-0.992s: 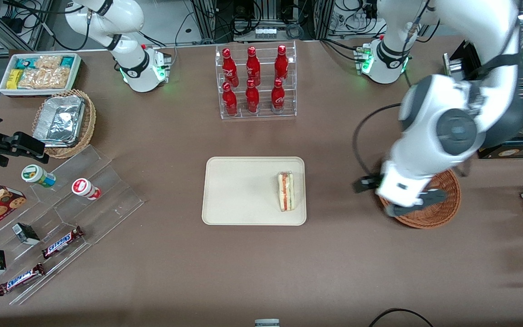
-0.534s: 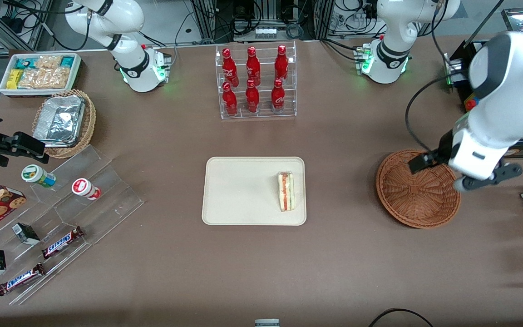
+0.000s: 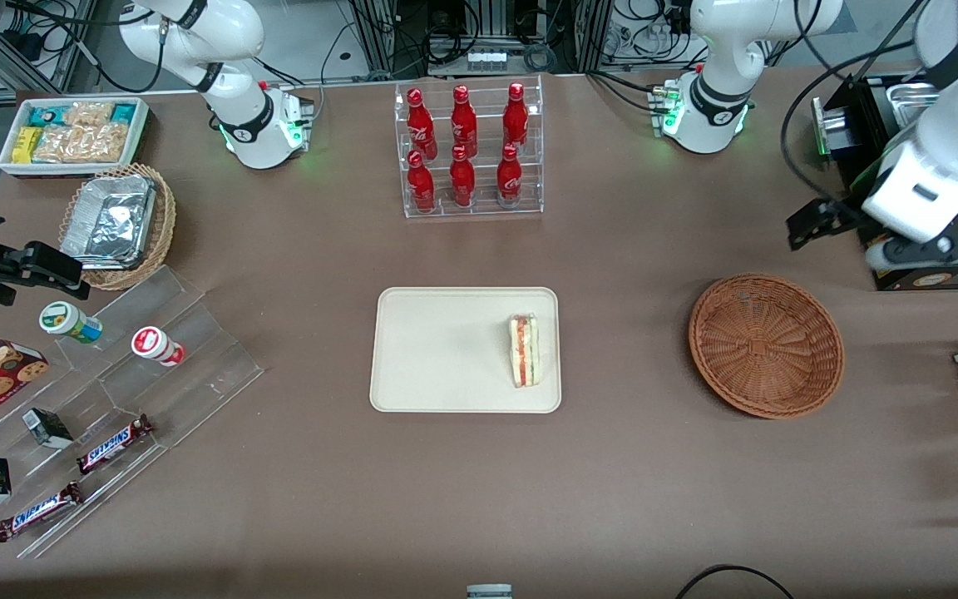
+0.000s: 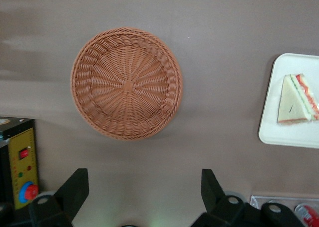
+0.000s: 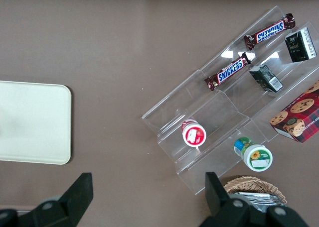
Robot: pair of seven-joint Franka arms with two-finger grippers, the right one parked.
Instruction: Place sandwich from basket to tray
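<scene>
Sandwich (image 3: 523, 350) — one — on one tray (image 3: 437, 349), one basket (image 3: 766, 344) bare, claw (image 4: 144, 187) spread wide above it.

A brown table (image 3: 296, 249) fills the scene, evenly lit with soft shadows. Farther from the front camera than its edge, metal frames hung with cables (image 3: 479, 33) stand on a grey floor. A black box (image 3: 849, 125) sits at the working arm's end, and a clear rack (image 3: 469, 150) holds 6 red bottles mid-table.
</scene>
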